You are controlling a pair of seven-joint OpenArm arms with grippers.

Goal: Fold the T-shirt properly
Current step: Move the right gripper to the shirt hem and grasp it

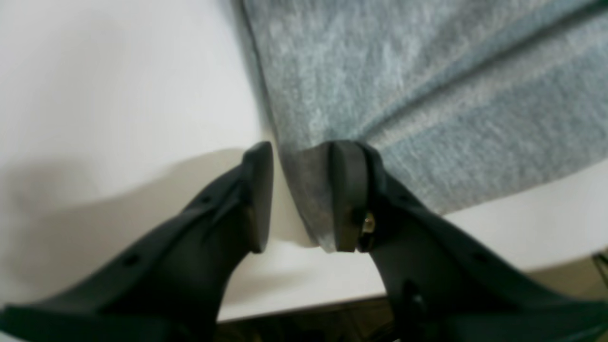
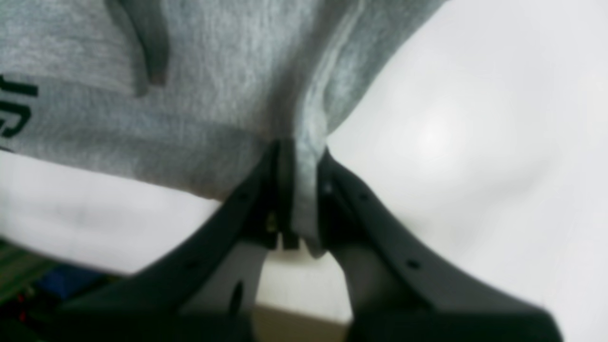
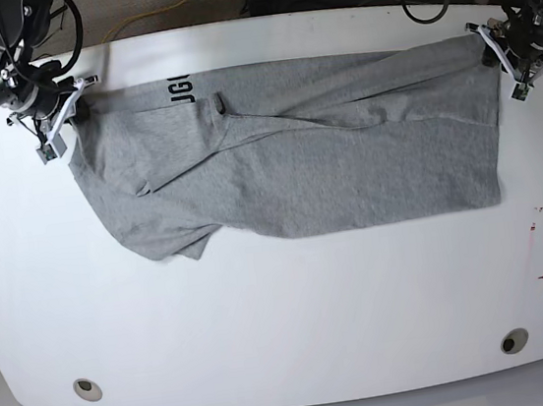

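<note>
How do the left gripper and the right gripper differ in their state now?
The right gripper is shut on the T-shirt, fabric pinched between its fingers. The left gripper has a gap; cloth touches only one finger. Both sit at the shirt's far corners on the table.

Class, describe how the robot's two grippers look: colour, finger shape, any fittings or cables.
Both the left gripper and the right gripper have matt black fingers that curve inward to flat, blunt tips, with small round holes along their sides. A small brass-coloured fitting shows near one pad on each. In the base view, white brackets and black cables sit at the wrists.
</note>
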